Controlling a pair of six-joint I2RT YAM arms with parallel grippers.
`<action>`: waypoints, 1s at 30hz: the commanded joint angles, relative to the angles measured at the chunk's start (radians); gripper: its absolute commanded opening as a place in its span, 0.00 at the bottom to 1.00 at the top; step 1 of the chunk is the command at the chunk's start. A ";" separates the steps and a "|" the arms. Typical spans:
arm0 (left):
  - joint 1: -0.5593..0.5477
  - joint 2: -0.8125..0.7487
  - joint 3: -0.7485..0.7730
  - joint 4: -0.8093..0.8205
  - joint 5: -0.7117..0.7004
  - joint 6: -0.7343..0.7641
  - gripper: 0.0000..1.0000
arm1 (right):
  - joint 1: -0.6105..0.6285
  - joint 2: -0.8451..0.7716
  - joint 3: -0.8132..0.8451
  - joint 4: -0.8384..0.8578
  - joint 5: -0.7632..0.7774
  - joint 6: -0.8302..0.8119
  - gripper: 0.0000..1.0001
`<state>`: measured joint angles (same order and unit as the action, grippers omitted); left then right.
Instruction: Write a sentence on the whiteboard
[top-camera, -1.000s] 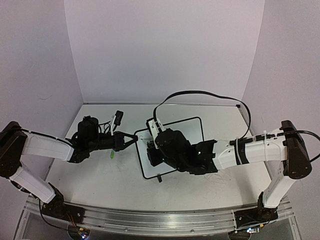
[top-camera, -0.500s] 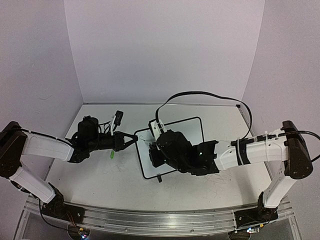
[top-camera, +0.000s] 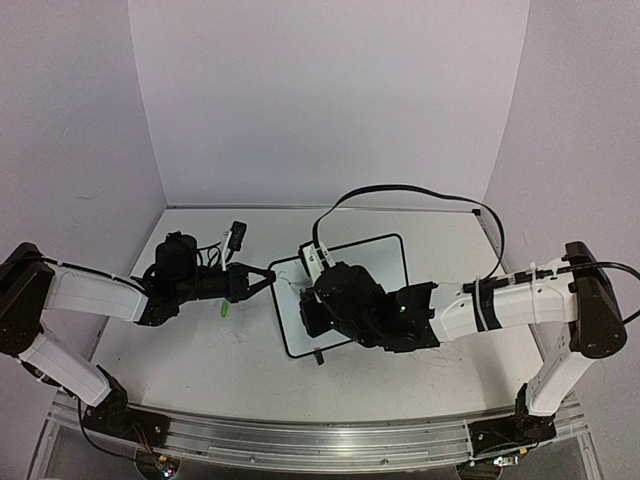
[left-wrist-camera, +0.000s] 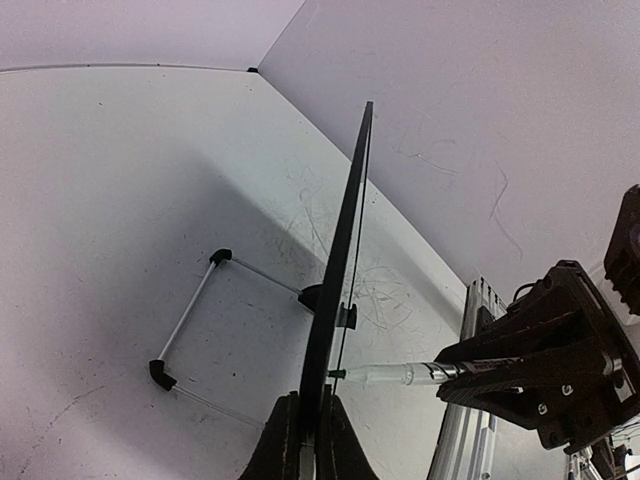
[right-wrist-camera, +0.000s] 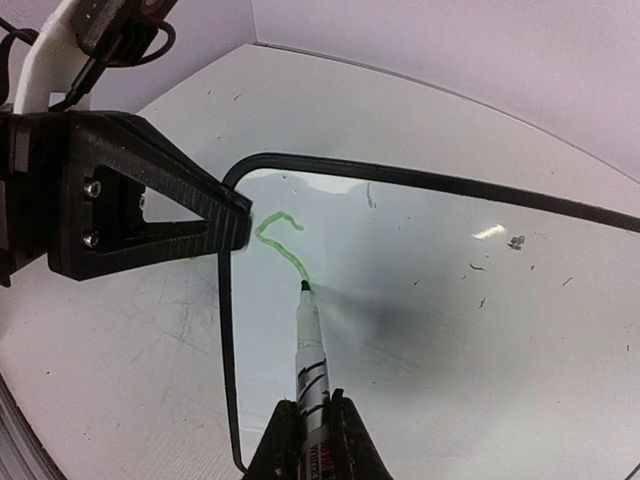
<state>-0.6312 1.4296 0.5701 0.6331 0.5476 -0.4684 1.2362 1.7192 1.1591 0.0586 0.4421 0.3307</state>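
Observation:
The whiteboard (top-camera: 382, 262) stands tilted at the table's middle; it fills the right wrist view (right-wrist-camera: 460, 300) and shows edge-on in the left wrist view (left-wrist-camera: 346, 250). My left gripper (top-camera: 270, 279) is shut on its left edge (left-wrist-camera: 310, 432); its fingers (right-wrist-camera: 150, 215) show at the board's top left corner. My right gripper (right-wrist-camera: 312, 410) is shut on a green marker (right-wrist-camera: 310, 350), tip touching the board. The sentence is only one short curved green stroke (right-wrist-camera: 278, 235) ending at the tip. In the top view the right gripper (top-camera: 308, 303) covers the board's left part.
A small green cap (top-camera: 225, 308) lies on the table below the left gripper. A black object (top-camera: 237, 235) sits at the board's front edge. A black cable (top-camera: 400, 187) arcs over the board. The board's wire stand (left-wrist-camera: 185, 325) rests behind it. An aluminium rail (top-camera: 320, 440) runs along the front edge.
My right wrist has shifted slightly right and nearer over the board's left part. The left arm and the board have not moved.

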 joint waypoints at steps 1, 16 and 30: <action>0.005 -0.026 0.025 0.036 0.001 0.008 0.00 | -0.003 -0.023 -0.010 -0.019 -0.012 0.008 0.00; 0.005 -0.031 0.026 0.035 0.003 0.010 0.00 | 0.001 0.011 0.034 -0.012 -0.027 -0.009 0.00; 0.005 -0.040 0.022 0.032 0.002 0.010 0.00 | 0.000 0.047 0.084 -0.011 -0.033 -0.028 0.00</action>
<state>-0.6312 1.4277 0.5701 0.6317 0.5476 -0.4683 1.2362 1.7390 1.1998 0.0436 0.4024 0.3154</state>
